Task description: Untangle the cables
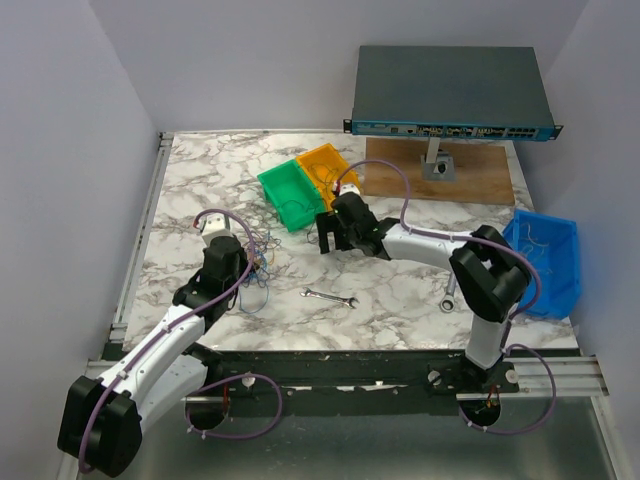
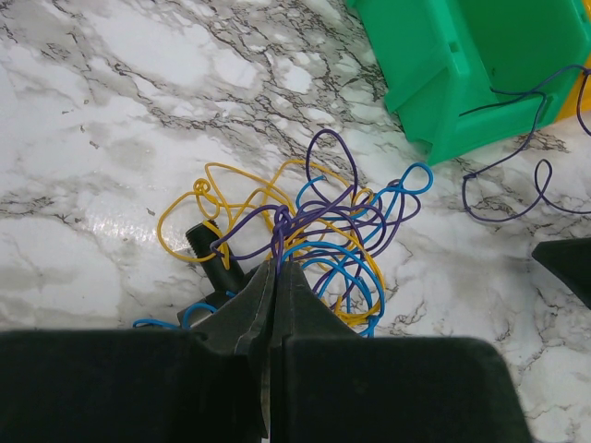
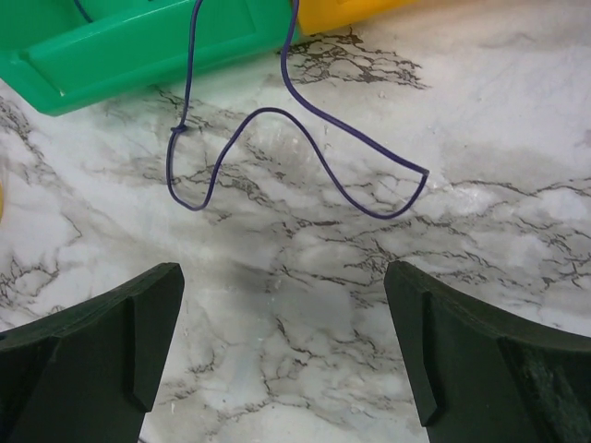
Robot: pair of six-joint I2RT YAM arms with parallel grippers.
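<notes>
Your left gripper [image 2: 275, 268] clamps the cables [image 2: 323, 231] near the table's [image 1: 400, 285] left edge. Your right gripper [image 3: 284, 341] hangs released over 1 separated purple wire [image 3: 305, 166] by the green bin [image 3: 138, 46]. Next, reach over and pinch another strand.

Top external: high behind arm bases [image 1: 480, 362], tilted down-forward; far off, whole marble table [image 1: 395, 320] in frame. Left wrist: close, facing down past closed jaws of left gripper [image 2: 274, 277]; cable tangle [image 2: 314, 231] at tips, green bin [image 2: 443, 74] beyond, right of jaws. Right wrist: low near table, looking between spread jaws of right gripper [image 3: 282, 272]; purple cable [image 3: 266, 112] ahead. Wrist views share green bin, purple cable; overhead covers both.
</notes>
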